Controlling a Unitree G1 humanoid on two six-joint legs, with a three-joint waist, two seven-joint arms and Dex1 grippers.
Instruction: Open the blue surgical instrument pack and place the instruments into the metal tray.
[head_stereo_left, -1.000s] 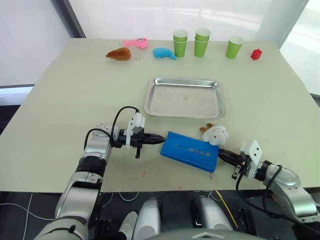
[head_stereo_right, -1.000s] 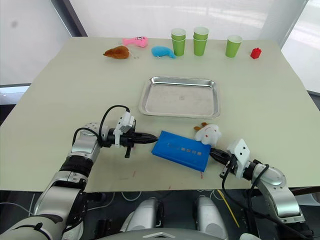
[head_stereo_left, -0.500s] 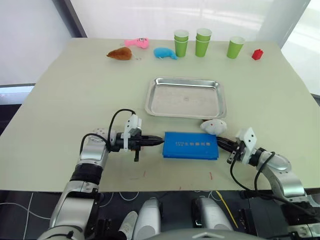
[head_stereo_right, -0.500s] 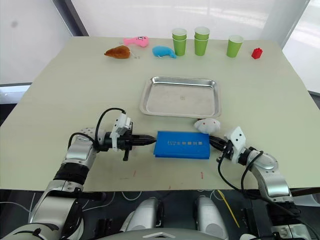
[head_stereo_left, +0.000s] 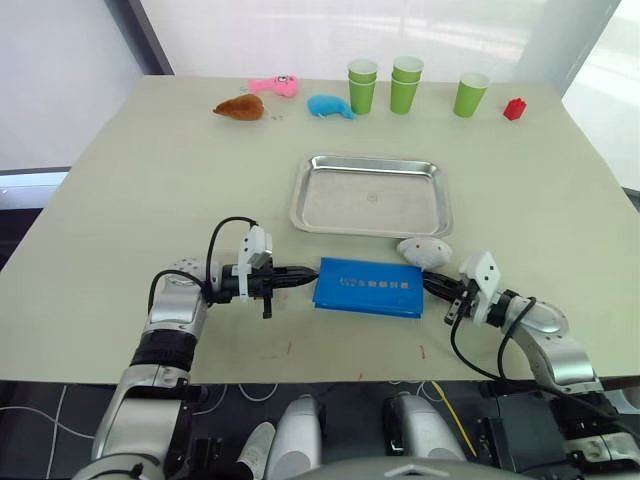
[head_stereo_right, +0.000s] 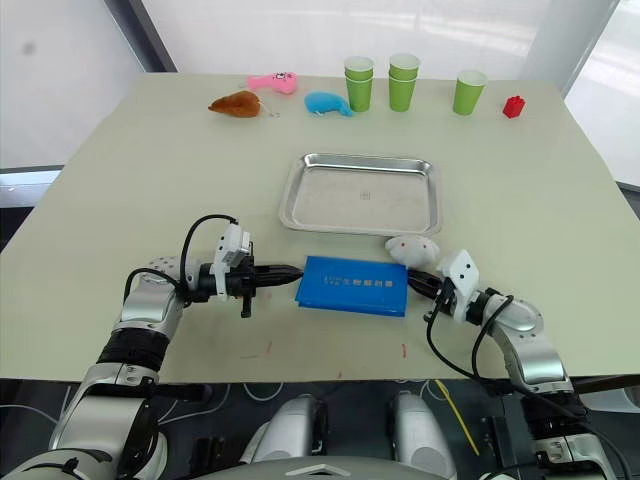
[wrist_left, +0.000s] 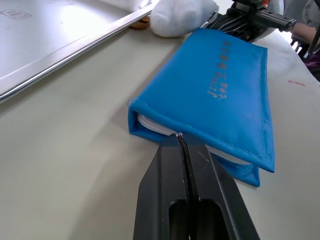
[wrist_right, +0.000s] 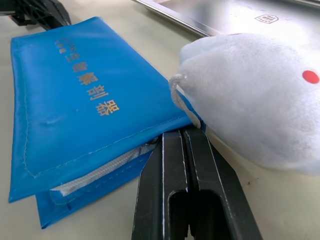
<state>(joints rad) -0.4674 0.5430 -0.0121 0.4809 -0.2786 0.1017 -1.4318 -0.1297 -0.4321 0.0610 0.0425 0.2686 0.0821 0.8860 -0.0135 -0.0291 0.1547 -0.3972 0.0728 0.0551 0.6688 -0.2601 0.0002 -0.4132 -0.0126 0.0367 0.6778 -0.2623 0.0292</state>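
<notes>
The blue surgical instrument pack (head_stereo_left: 367, 287) lies closed and flat near the table's front edge, gold print up. Just beyond it sits the empty metal tray (head_stereo_left: 305, 205). My left gripper (head_stereo_left: 305, 279) is shut, and its tip touches the zipper seam on the pack's (wrist_left: 225, 95) left end in the left wrist view (wrist_left: 181, 137). My right gripper (head_stereo_left: 428, 285) is also shut. Its tip rests at the pack's (wrist_right: 85, 95) right corner in the right wrist view (wrist_right: 176, 134), under a white plush toy (wrist_right: 250, 95). The instruments are hidden.
The white plush (head_stereo_left: 422, 252) lies between the pack and the tray's near right corner. Along the far edge are a brown plush (head_stereo_left: 238, 107), a pink toy (head_stereo_left: 272, 86), a small blue plush (head_stereo_left: 328, 106), green cups (head_stereo_left: 404, 83) and a red block (head_stereo_left: 513, 109).
The pack has turned from skewed to square with the table edge and slid left. My right gripper followed it leftward, my left arm drew back left, and the white plush shifted toward the tray.
</notes>
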